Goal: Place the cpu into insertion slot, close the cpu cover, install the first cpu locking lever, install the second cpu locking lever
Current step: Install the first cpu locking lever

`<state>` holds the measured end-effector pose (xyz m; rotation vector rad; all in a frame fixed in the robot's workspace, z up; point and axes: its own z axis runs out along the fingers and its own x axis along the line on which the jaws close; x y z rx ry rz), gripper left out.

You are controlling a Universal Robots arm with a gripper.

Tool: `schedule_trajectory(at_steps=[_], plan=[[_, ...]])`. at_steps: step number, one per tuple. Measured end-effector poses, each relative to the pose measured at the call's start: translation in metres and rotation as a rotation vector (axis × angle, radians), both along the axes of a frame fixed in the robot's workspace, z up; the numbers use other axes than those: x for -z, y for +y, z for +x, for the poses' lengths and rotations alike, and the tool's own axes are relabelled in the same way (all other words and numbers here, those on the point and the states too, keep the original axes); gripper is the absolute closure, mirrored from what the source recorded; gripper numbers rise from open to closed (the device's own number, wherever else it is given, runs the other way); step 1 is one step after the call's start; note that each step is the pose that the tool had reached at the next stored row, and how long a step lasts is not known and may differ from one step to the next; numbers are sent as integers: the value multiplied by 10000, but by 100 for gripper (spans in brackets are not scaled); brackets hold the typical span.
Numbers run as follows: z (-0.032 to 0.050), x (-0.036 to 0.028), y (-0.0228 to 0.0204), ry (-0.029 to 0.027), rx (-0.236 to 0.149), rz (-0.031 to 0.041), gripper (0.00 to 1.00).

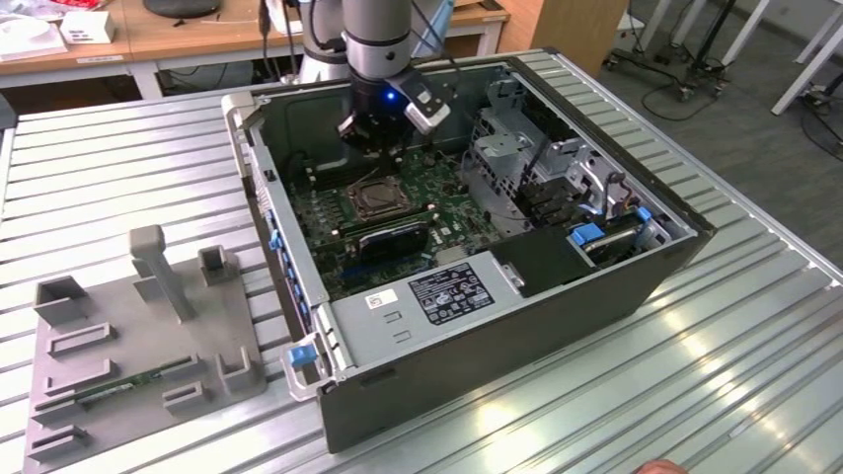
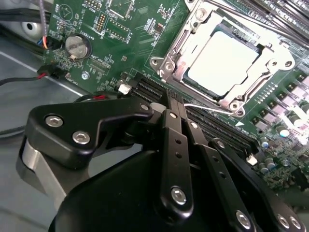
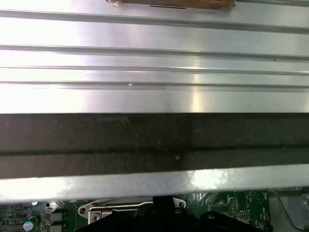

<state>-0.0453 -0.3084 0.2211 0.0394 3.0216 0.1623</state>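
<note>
Claw [image 2: 175, 107] near the cpu cover [image 2: 190, 41], apparently down.

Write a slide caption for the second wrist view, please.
Gripper close to the chip, which lies under its closed metal cover on the green board.

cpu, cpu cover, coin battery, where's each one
cpu [image 2: 222, 63], second wrist view, middle of its metal top
cpu cover [image 2: 191, 41], second wrist view, frame band beside the window
coin battery [image 2: 77, 46], second wrist view, centre of its face
</note>
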Motion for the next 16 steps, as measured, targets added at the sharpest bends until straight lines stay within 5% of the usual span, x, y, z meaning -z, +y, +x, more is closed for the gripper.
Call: schedule_trajectory(at_steps=[16], plan=[[0, -320, 0, 0, 0, 85, 89]])
